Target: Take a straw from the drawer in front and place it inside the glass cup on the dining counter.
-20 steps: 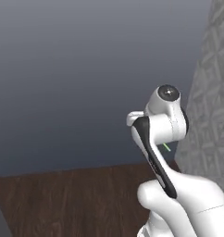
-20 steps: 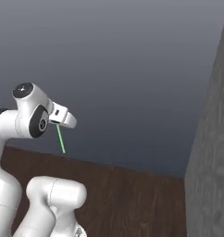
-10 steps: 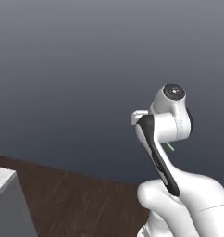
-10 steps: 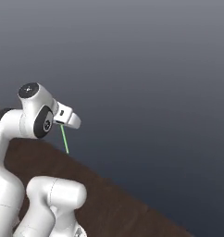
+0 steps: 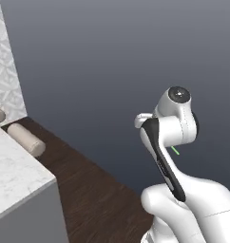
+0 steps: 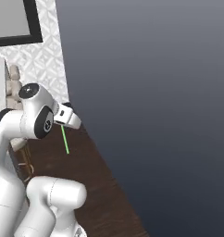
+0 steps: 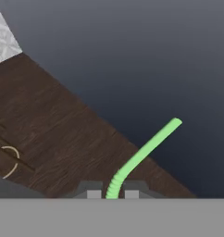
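My gripper (image 7: 113, 194) is shut on the bright-green straw (image 7: 146, 150), which runs up and to the right from between the fingertips with a bend near them. From the right base view the straw (image 6: 65, 139) hangs down from the gripper (image 6: 64, 124), held high above the floor. A short piece of the straw (image 5: 175, 150) peeks out behind the arm in the left base view. A corner of the white marble dining counter (image 5: 14, 178) lies at the lower left. The drawer and the glass cup are out of view.
Beige padded stools (image 5: 26, 139) stand beside the counter on the dark wood floor (image 5: 98, 190). A plain grey wall (image 6: 155, 92) rises ahead. A patterned wall (image 6: 44, 60) with a black-framed window (image 6: 16, 21) is at the left.
The whole scene has swung across both base views, so the base has turned. The counter corner, stools and patterned wall have come into view. The straw stays gripped.
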